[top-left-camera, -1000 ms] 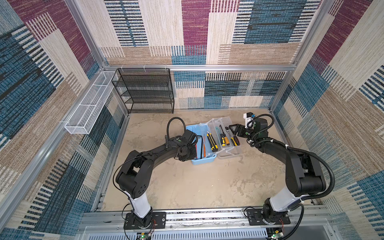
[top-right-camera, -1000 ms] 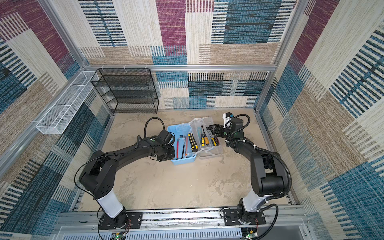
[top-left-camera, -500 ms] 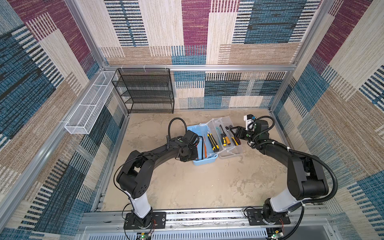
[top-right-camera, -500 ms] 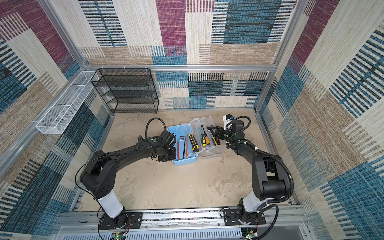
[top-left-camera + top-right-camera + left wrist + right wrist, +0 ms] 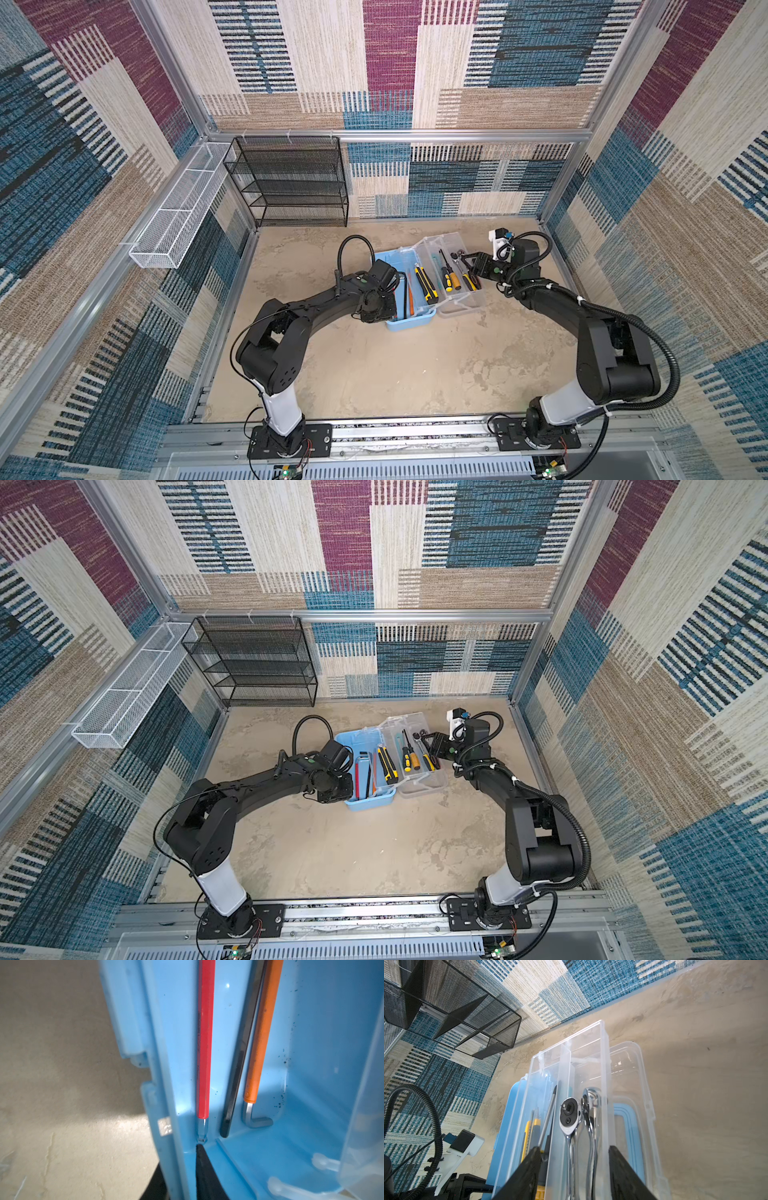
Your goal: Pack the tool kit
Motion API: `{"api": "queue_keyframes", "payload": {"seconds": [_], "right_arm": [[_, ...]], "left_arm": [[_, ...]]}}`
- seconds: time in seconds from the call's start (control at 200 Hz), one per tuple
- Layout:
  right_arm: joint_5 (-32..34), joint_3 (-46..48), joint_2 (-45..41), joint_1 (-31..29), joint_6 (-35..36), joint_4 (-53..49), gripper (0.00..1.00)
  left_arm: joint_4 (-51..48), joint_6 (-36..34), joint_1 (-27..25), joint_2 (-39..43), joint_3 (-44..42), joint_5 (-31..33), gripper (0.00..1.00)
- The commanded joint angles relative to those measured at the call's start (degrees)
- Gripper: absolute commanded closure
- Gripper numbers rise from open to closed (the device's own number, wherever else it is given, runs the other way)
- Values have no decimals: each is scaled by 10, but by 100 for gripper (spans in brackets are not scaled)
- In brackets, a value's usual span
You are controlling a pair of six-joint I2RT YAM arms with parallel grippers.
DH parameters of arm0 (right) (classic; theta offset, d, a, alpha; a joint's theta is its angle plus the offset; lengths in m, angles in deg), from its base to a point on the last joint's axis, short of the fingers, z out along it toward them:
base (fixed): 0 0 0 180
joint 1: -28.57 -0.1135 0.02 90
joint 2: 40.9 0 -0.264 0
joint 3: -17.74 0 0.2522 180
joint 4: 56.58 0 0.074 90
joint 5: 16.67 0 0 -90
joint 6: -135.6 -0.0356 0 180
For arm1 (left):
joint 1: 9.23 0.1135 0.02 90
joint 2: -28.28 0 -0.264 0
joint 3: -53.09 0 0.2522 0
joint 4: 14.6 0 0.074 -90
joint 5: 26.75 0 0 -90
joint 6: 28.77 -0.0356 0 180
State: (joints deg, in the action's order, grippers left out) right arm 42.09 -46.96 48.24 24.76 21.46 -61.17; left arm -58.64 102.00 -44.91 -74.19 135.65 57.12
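Note:
The tool kit's light-blue box (image 5: 409, 322) stands open at mid-floor. A clear tray (image 5: 440, 243) rests across its right side, over the clear lid (image 5: 461, 309). My left gripper (image 5: 388, 305) is partly open astride the box's left wall (image 5: 178, 1159), one finger inside and one outside. Red (image 5: 204, 1043), black (image 5: 239, 1074) and orange (image 5: 261, 1032) hex keys lie on the box floor. My right gripper (image 5: 574, 1149) is open, its fingers astride the tray compartment that holds two chrome ratchets (image 5: 569, 1113). A screwdriver (image 5: 548, 1115) and a yellow knife (image 5: 529, 1132) lie in the adjoining compartments.
A black wire-mesh rack (image 5: 291, 183) stands against the back wall at the left. A long white mesh basket (image 5: 174, 220) hangs on the left wall. Patterned walls close in the floor on three sides. The left arm's cable loop (image 5: 353, 249) rises to the left of the box.
My right gripper's jaws have narrowed around the tray's ratchet compartment. The left gripper and the box have stayed put.

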Motion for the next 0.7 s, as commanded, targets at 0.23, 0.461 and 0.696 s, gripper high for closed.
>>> {"api": "queue_keyframes", "payload": {"seconds": [0.23, 0.461, 0.696], "right_arm": [[-41, -14, -7, -28, -31, 27, 48], [-2, -14, -21, -55, -41, 17, 48], [38, -18, -23, -87, -41, 3, 48]], "left_arm": [[44, 5, -3, -9, 15, -23, 78], [47, 8, -3, -15, 19, -26, 78], [48, 7, -3, -18, 24, -26, 77]]}}
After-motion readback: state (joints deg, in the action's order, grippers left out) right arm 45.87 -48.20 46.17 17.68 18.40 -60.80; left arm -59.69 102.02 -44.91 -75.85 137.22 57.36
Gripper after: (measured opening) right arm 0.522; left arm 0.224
